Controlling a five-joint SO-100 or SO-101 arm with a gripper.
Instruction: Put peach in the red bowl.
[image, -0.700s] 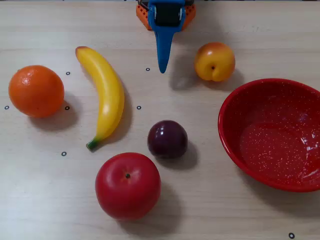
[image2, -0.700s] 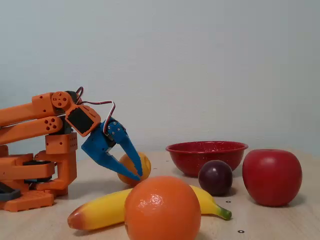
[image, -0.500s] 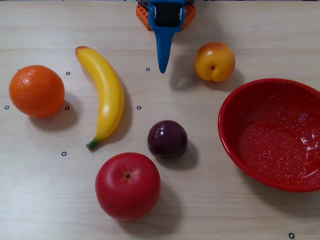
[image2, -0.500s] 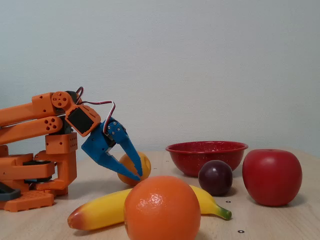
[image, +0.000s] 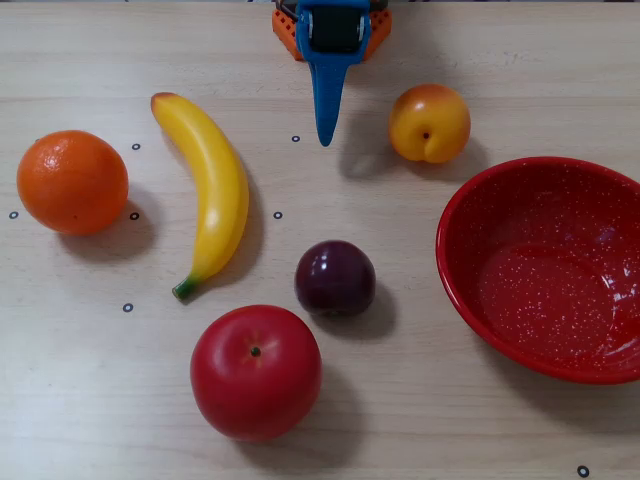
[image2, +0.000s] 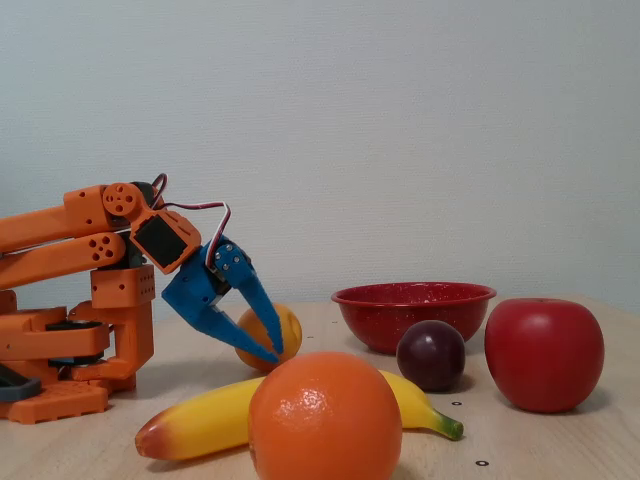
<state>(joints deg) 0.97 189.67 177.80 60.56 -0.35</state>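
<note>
Because the gripper (image2: 268, 352), fingers slightly apart and empty, hangs beside the peach (image: 430, 123), a misaligned closure could roll it from the red bowl (image: 470, 290).

The yellow-orange, red-blushed peach (image: 429, 123) sits on the table near the empty, upright red bowl (image: 480, 190).

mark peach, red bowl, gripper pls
peach (image: 430, 122): a fixed view, from above, centre of the fruit.
red bowl (image: 455, 275): same view, left inner wall.
gripper (image2: 268, 348): a fixed view, side-on, between the fingertips.
</note>
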